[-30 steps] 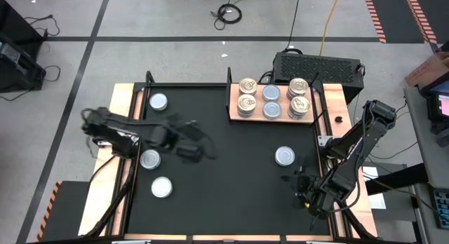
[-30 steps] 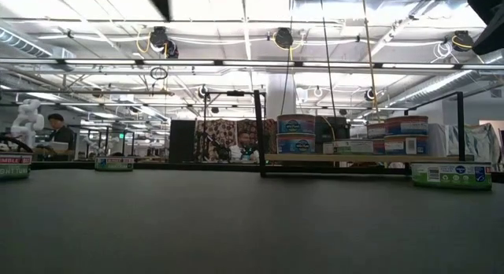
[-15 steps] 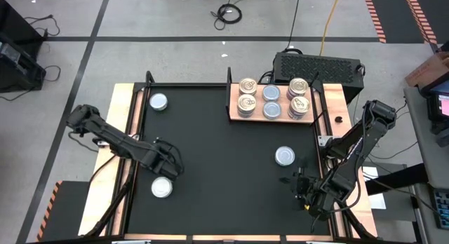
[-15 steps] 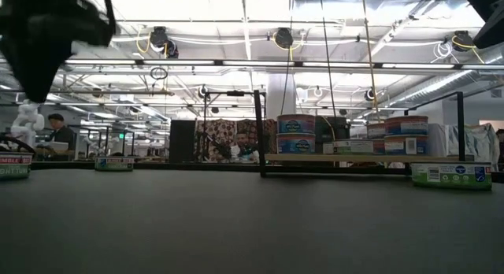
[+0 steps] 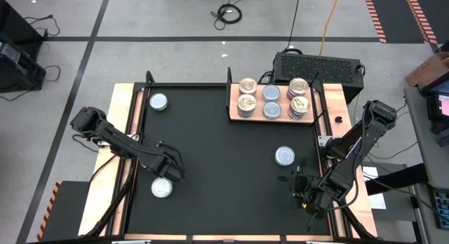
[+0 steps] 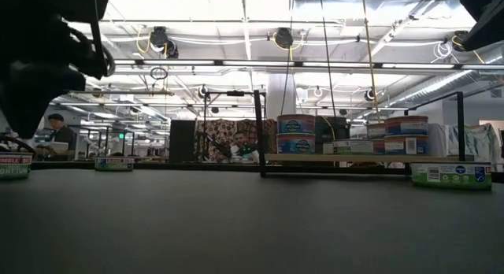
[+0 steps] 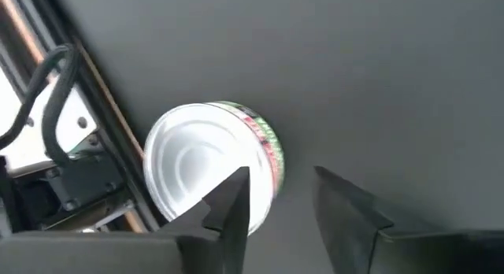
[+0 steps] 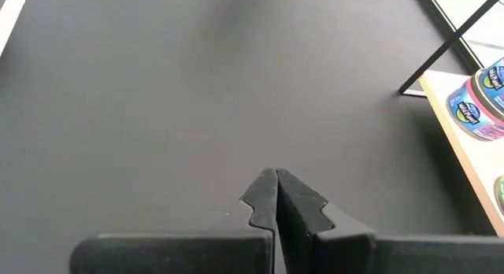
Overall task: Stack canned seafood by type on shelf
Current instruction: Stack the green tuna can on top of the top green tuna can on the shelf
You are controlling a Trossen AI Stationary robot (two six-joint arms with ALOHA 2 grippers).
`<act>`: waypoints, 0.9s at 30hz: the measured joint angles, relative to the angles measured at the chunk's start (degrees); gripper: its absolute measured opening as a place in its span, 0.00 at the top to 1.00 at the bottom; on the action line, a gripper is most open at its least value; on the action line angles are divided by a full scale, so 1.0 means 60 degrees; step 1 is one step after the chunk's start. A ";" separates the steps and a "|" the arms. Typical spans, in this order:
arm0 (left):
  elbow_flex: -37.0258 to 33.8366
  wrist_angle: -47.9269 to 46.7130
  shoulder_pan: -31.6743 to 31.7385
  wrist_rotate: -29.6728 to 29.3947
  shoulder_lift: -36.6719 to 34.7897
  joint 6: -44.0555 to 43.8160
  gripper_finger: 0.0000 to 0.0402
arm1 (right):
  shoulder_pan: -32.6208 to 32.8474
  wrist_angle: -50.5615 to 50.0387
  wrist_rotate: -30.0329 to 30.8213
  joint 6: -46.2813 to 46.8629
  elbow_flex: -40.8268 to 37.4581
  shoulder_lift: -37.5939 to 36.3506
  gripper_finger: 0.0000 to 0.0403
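Black matting covers your table, framed by narrow wooden strips. Starting at the left, one silvery tin [image 5: 158,102] sits loose near the far left corner, close to the table's edge. Nearer you on that side, the left gripper [image 5: 170,172] hangs just above another silvery tin [image 5: 162,188] beside the left rail; in the left wrist view its fingers [image 7: 231,197] are parted and hold nothing, with that tin [image 7: 211,166] just ahead of them. Broad, bare matting fills the middle, giving plenty of room to carry a tin across. Further right, a third loose silvery tin [image 5: 285,156] lies alone. The shelf [image 5: 278,118] stands at the far right corner, already holding six stacks: gold-lidded tins in both outer columns, silvery ones in the centre. Counting one hidden under the left arm, four tins remain to place. The right gripper [image 5: 297,189] waits near the right rail, pinched closed and empty.
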 joint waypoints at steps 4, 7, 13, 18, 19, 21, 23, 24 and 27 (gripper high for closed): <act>-0.0006 -0.0054 -0.0001 0.0006 0.0245 0.0007 0.63 | 0.0004 0.0001 0.0000 -0.0004 0.0003 0.0000 1.00; -0.0006 -0.0055 -0.0001 0.0003 0.0489 0.0007 0.62 | 0.0004 0.0004 0.0002 -0.0004 0.0003 0.0000 1.00; -0.0006 -0.0055 -0.0001 0.0011 0.1070 0.0306 0.62 | 0.0004 0.0004 0.0002 -0.0004 0.0001 0.0000 1.00; -0.0006 -0.0050 -0.0001 0.0271 0.1442 0.0595 0.62 | 0.0004 0.0004 0.0002 -0.0004 0.0003 0.0000 1.00; -0.0006 -0.0051 -0.0001 0.0294 0.1489 0.0605 0.62 | 0.0004 0.0004 0.0002 -0.0004 0.0002 0.0000 1.00; -0.0006 -0.0049 -0.0001 0.0333 0.1580 0.0855 0.63 | 0.0004 0.0004 0.0002 -0.0004 0.0003 0.0000 1.00; -0.0006 -0.0044 0.0003 0.0377 0.1632 0.1045 0.63 | 0.0004 0.0004 0.0002 -0.0004 0.0001 0.0000 1.00; -0.0006 -0.0031 0.0003 0.0402 0.1636 0.1071 0.63 | 0.0004 0.0004 0.0002 -0.0004 0.0003 0.0000 1.00; -0.0006 0.0176 0.0003 0.0411 0.1640 0.1178 0.63 | 0.0004 0.0004 0.0002 -0.0004 0.0003 0.0000 1.00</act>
